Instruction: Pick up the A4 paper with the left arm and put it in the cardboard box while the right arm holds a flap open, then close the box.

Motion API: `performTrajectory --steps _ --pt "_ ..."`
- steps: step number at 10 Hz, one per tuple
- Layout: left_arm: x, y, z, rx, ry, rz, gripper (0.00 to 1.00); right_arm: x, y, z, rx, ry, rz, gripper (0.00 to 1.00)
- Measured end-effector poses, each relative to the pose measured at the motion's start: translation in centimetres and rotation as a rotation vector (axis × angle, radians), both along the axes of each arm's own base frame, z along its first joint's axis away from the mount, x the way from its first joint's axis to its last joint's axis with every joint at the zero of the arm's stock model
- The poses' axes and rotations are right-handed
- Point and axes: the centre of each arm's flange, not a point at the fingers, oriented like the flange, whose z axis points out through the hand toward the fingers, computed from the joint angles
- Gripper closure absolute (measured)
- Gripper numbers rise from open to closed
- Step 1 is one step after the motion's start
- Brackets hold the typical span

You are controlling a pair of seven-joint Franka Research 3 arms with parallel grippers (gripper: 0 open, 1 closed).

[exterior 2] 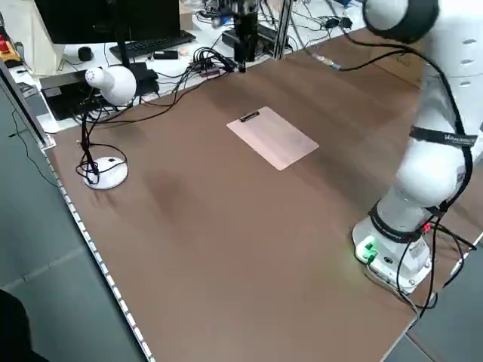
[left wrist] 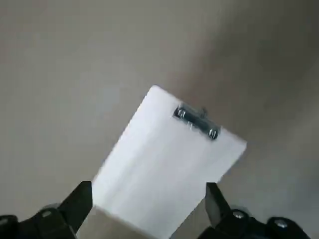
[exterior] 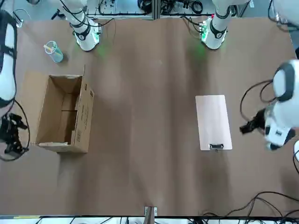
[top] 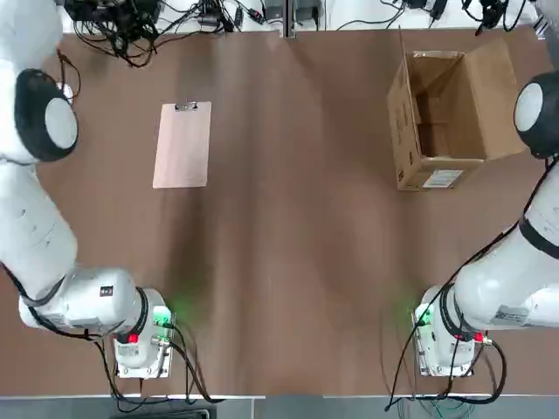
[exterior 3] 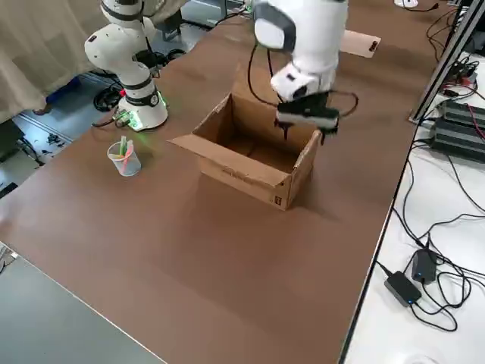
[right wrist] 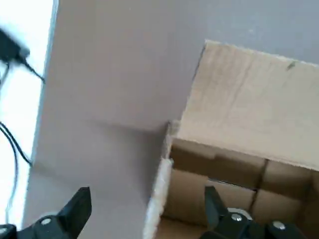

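A4 paper (top: 182,146), a pale sheet with a silver clip (top: 186,106) at its far short end, lies flat on the brown worktop (top: 288,253) in the left half, well short of the far edge and apart from everything else. The left arm (top: 35,218) rises from its base at the near left corner; its left gripper (left wrist: 149,211) hangs above the far end of the sheet with fingers spread wide and nothing between them. The right arm (top: 515,279) stands at the near right corner. The right gripper (exterior 3: 307,125) hovers over the cardboard box (top: 437,122), equally wide open and empty. That box sits toward the far right corner, flaps open, its white label (top: 441,179) facing the robot. A clear plastic cup (exterior 3: 123,158) stands near the right edge.
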Motion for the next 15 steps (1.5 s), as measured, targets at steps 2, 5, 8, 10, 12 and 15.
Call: performTrajectory --steps 2,5,8,10,12,15 --pt "1.9 -1.7 -6.9 0.018 -0.023 0.27 0.0 1.0 -1.3 -1.3 -0.007 -0.058 -0.083 0.0" --pt "2.4 -4.4 -14.2 0.042 -0.001 0.552 0.0 1.6 -1.4 -4.5 -0.003 -0.033 -0.12 0.0" --pt "2.4 -5.7 -18.6 0.054 -0.012 0.738 0.0 1.5 -1.2 -7.5 0.004 0.014 -0.151 0.0" --pt "1.5 -5.2 -21.7 0.101 -0.028 0.734 0.0 1.1 -1.0 -9.0 0.008 0.044 -0.153 0.0" --pt "1.3 -5.3 -22.1 0.102 -0.047 0.726 0.0 0.8 -0.9 -9.8 0.007 0.061 -0.151 0.0" --pt "1.3 -5.3 -21.9 0.1 -0.05 0.726 0.0 0.7 -0.6 -10.4 -0.028 0.078 -0.126 0.13"
